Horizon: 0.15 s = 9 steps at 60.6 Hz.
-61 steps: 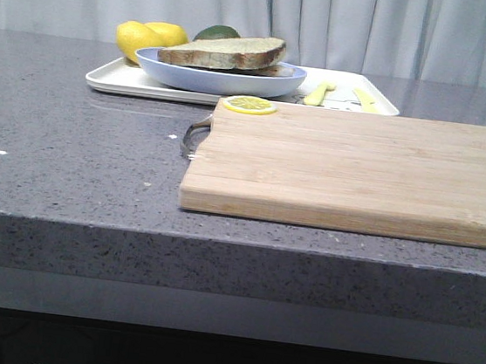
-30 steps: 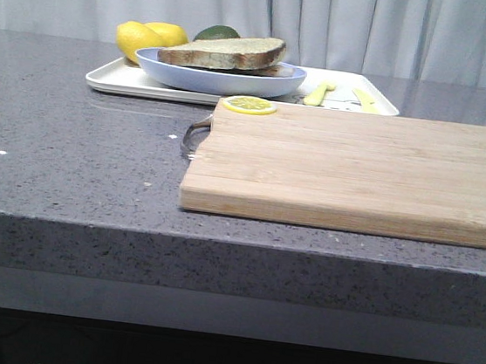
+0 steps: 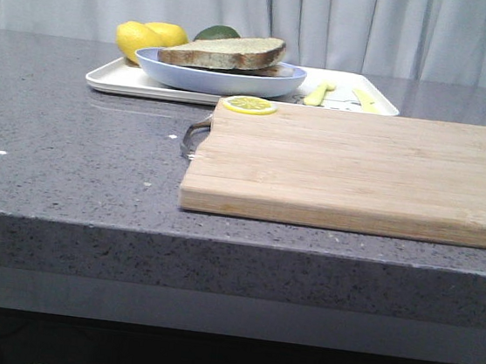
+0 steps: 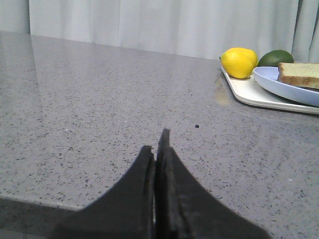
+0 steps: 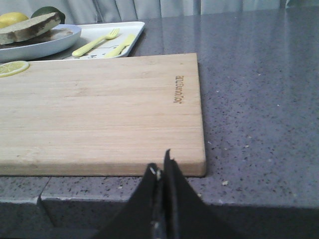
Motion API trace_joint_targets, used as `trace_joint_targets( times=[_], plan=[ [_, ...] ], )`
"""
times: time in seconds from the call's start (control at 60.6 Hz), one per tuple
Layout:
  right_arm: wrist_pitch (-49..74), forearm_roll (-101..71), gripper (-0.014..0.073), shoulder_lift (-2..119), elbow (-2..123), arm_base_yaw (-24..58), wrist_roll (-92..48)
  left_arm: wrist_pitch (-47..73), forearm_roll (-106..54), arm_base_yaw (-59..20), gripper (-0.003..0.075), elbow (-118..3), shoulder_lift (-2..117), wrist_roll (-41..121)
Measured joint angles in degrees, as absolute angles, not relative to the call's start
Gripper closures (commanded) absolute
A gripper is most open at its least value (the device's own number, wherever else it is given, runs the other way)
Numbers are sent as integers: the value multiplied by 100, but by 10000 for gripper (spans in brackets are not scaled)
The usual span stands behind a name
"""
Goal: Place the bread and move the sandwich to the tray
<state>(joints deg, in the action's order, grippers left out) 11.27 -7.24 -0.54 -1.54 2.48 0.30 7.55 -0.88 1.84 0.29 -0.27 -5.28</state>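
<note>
The sandwich, a bread slice (image 3: 225,50) lying on top, sits on the round pale blue plate (image 3: 220,77). The plate stands on the white tray (image 3: 114,78) at the back of the counter. No egg shows. The bread (image 4: 300,74) and plate (image 4: 279,85) also show in the left wrist view, and the bread (image 5: 29,27) in the right wrist view. My left gripper (image 4: 155,144) is shut and empty, low over the bare counter, well short of the tray (image 4: 251,94). My right gripper (image 5: 160,164) is shut and empty at the counter's front edge, just before the cutting board. Neither gripper shows in the front view.
A pale wooden cutting board (image 3: 359,167) with a lemon slice (image 3: 249,104) on its far left corner lies before the tray. Two yellow lemons (image 3: 145,37) and a green fruit (image 3: 217,32) sit at the tray's back left. A yellow fork (image 5: 95,42) and knife (image 5: 119,45) lie on its right part.
</note>
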Motion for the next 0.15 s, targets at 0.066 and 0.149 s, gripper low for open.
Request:
trace_joint_targets(
  times=[0.066, 0.149],
  plan=[
    [1127, -724, 663, -54, -154, 248, 30, 755, -88, 184, 741, 29, -27, -528],
    [1127, -724, 663, -54, -154, 248, 30, 755, -88, 184, 741, 29, -27, -528]
  ],
)
